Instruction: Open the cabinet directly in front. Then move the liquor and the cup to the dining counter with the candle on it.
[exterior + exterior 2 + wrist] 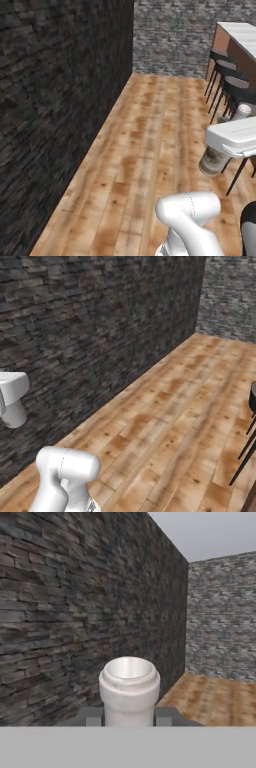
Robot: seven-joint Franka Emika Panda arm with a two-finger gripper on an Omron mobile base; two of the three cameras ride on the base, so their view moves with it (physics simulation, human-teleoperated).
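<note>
Currently, the gripper is closed partway on the liquor. Its two fingers press against opposite sides of the bottle's neck, just below the mouth. In the left base view the bottle hangs tilted under the white hand, well clear of the wooden floor, with its labelled body below and its top above the hand.

Task status, as judged from the pictures:
1. Cabinet: taken as opened, since the liquor is already in the grip.
2. Liquor: in transit and not yet set down.
3. Cup: nothing here indicates it has been delivered, so treat it as outstanding.

The dining counter stands ahead and to the right in the left base view, with a pale marble top on a brown base. Dark stools are lined up along its near side. The bottle is near the closest stool but apart from the counter top. Whether the candle stands on this counter cannot be confirmed.

Containers: in the hand view the bottle's mouth appears as a pale, open hollow ring. Its contents cannot be determined.
</note>
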